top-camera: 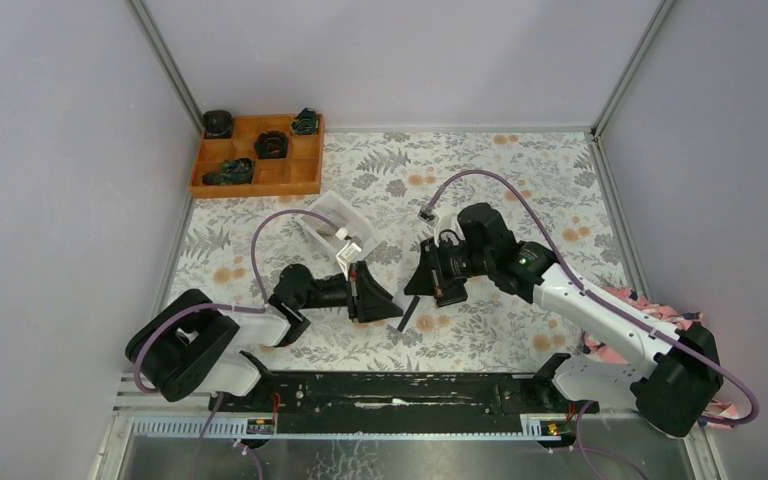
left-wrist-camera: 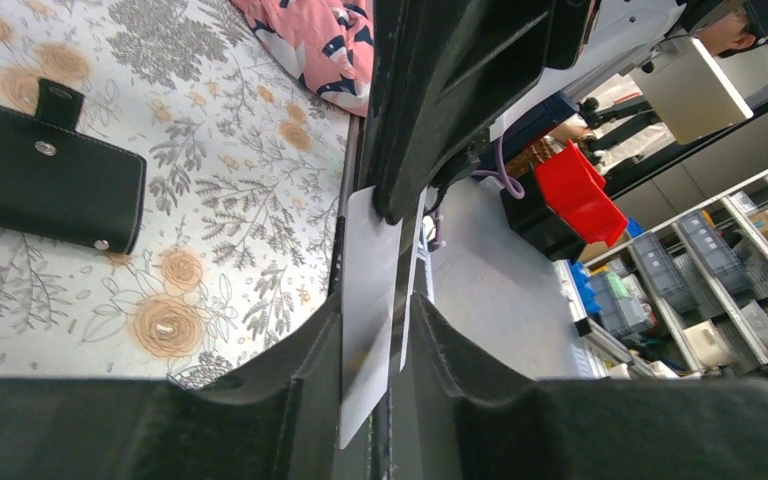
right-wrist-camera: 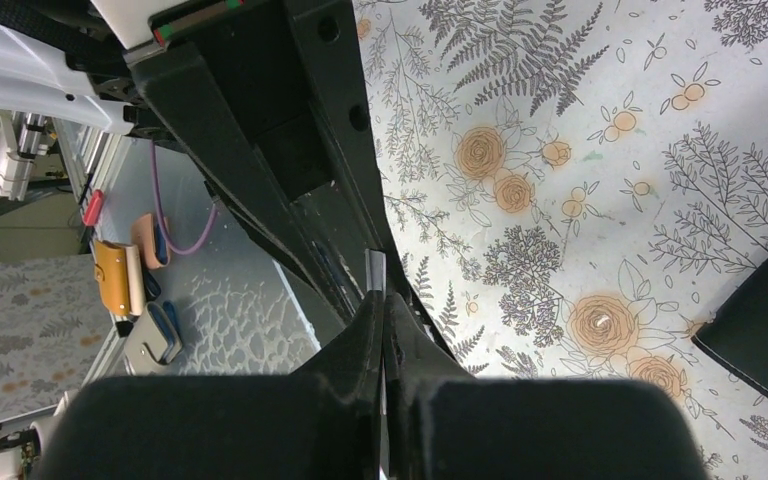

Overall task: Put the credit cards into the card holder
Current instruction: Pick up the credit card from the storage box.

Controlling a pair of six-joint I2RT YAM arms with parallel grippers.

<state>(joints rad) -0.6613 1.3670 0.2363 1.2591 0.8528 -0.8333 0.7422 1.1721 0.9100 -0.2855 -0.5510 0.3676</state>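
Handover is seen from above: left claw (top-camera: 388, 300) and right claw (top-camera: 422, 285) are met tip to tip over mid-table, near the white tray (top-camera: 345, 225). From the left wrist, 1 white credit card (left-wrist-camera: 368, 300) is straddled by half-open jaws not yet pinched on it, while the card holder (left-wrist-camera: 45, 175) is seen lying closed but unsnapped on the floral table (left-wrist-camera: 220, 200). From the right wrist, that card's edge is clamped by fully closed jaws; nothing is judged stowed, and the holder is yet to be opened.
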